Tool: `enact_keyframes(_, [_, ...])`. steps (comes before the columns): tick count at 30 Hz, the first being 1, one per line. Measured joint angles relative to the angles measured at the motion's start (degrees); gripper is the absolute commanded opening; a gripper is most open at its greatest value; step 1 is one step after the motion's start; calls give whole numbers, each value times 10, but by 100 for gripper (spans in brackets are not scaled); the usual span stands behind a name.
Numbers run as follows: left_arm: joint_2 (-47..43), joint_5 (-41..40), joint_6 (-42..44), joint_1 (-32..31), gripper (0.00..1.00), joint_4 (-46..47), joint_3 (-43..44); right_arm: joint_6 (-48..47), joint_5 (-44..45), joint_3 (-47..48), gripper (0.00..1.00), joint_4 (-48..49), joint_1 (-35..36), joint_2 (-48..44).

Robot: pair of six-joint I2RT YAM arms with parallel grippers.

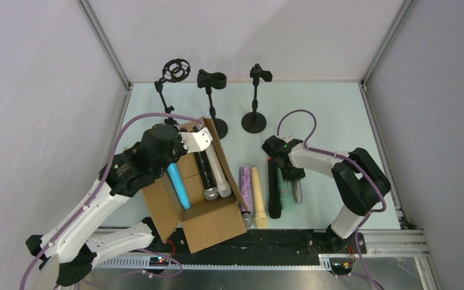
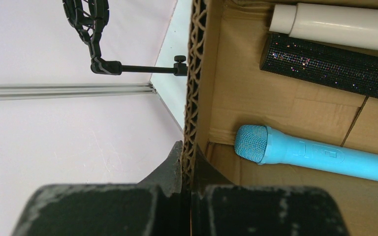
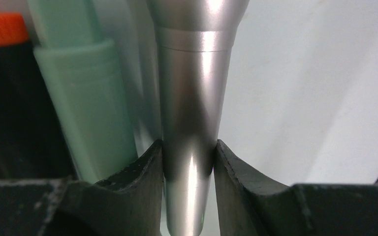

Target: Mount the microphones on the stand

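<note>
Where the two arm bases sit at 6 o'clock, a brown corrugated cardboard box [image 1: 208, 226] lies open at about 7 o'clock on the pale green worktop [image 1: 338, 121]. The left end effector [image 2: 187, 162] pinches the fluted rim of the box's wall at 10 o'clock, one dark finger on each side. Inside lie a smooth blue microphone [image 2: 315, 155] with a mesh head, a black sequinned microphone [image 2: 330, 66] and a matte white microphone [image 2: 344, 24].

At 3 o'clock from the box, five stick-shaped microphones lie side by side:
- glittery purple microphone [image 1: 246, 190]
- cream microphone [image 1: 258, 196]
- black microphone [image 1: 274, 196] with an orange tip
- mint green microphone [image 1: 286, 198]
- silver-grey microphone [image 3: 189, 98]

The right end effector [image 3: 187, 162] is clamped on the polished, tapered stem of the silver-grey microphone, just beside the mint green one.

At 12 o'clock stand three thin black supports: a ring-cradle stand [image 2: 101, 65], a clip stand [image 1: 211, 80] and a round-based stand [image 1: 254, 122].
</note>
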Motion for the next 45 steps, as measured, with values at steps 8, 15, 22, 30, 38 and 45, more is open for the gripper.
enact_keyframes(8, [0,0,0,0,0,0,0,44,-24,-27,0,-1,67,-26])
enact_keyframes(15, [0,0,0,0,0,0,0,71,-57,-28,0,17,137,-32])
enact_keyframes(22, [2,-2,5,1,0,-1,0,96,-75,-28,4,25,155,-36])
enact_keyframes(30, [7,-11,15,1,0,-4,0,143,-89,-28,49,37,188,-38])
enact_keyframes(38, [8,-19,18,4,0,-7,1,154,-103,-34,67,29,184,-48])
enact_keyframes(45, [8,-19,18,4,0,-7,1,147,-118,-38,74,43,166,-137])
